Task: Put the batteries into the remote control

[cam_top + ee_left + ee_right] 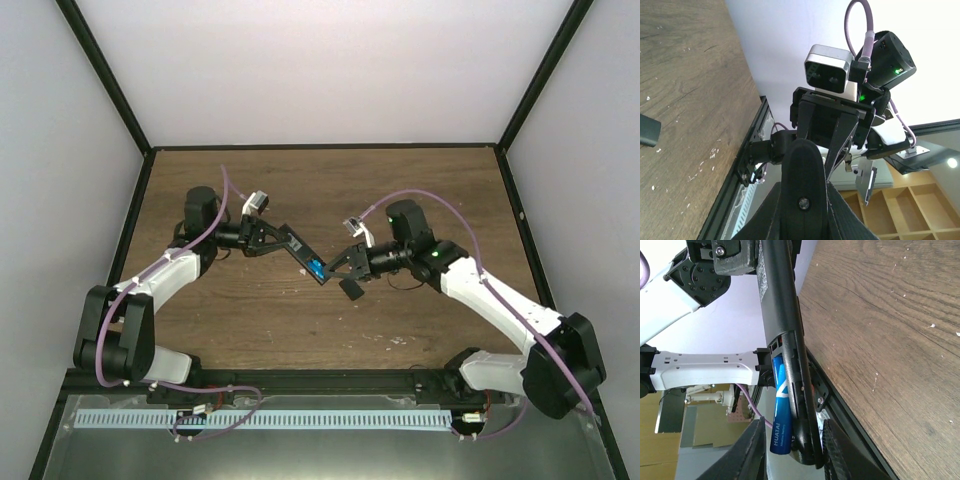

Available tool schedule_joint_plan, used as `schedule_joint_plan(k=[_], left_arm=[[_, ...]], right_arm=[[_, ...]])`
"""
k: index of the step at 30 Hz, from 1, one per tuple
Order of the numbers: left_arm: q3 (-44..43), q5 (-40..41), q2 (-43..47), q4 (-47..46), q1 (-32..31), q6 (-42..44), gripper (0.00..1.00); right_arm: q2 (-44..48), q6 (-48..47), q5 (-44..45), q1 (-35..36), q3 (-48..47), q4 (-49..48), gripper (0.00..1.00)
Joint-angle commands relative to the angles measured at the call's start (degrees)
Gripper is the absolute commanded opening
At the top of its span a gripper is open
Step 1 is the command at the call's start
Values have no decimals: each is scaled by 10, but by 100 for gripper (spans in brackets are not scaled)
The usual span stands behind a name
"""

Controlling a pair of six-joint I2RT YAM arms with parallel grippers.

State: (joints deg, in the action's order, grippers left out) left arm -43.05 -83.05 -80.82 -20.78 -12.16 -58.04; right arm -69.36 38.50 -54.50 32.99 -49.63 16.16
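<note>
Left gripper (272, 236): pressed together on the upper end of the remote control (298, 248) and carrying it off the wood.
Right gripper (340, 267): jaws spread, straddling the lower end of the remote control. One of its fingers (752, 450) stood just beside the battery and the other lay against the remote's outer edge. Whether either pressed could not be told.
Remote control: slim black bar, held slantwise between the two grippers over the middle of the table (420, 190), with its battery recess open at the lower end.
Battery (781, 415): one blue cylinder with white lettering, lying along the recess at the remote's lower end. Its bottom end stood proud of the bar's edge, so it was not fully seated. In the top view it showed as a blue fleck just short of the remote's tip.
Loose black piece (351, 289): small and flat, on the wood just below the remote's lower tip and beside the right gripper. It touched neither.
Table edges: a black rail (325, 147) ran well beyond the remote's upper end, with black side rails well off to either side.
Open room: bare wood lay between the remote and each rail, widest toward the far rail. The nearest crowding was at the lower tip, where the right gripper and the loose piece sat close.
Walls (320, 70): pale panels rose behind the rails, well apart from the remote.
</note>
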Motion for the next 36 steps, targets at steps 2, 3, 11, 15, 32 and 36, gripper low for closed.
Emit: schedule_joint_plan(k=[2, 3, 11, 15, 32, 36], left_arm=[[-1, -6, 7, 27, -1, 32, 0], [-2, -5, 7, 30, 0, 34, 0], [-8, -2, 7, 65, -1, 65, 0], [-19, 2, 6, 111, 0, 97, 0], [-48, 14, -14, 186, 0, 161, 0], [-52, 16, -16, 198, 0, 170, 0]], right_arm=[[-8, -3, -15, -3, -12, -16, 23], [-10, -3, -15, -3, -14, -15, 22], [-20, -5, -18, -2, -18, -14, 16], [-25, -5, -18, -2, -22, -15, 15], [-27, -18, -23, -2, -45, 12, 22], [-26, -20, -33, 0, -50, 12, 26]])
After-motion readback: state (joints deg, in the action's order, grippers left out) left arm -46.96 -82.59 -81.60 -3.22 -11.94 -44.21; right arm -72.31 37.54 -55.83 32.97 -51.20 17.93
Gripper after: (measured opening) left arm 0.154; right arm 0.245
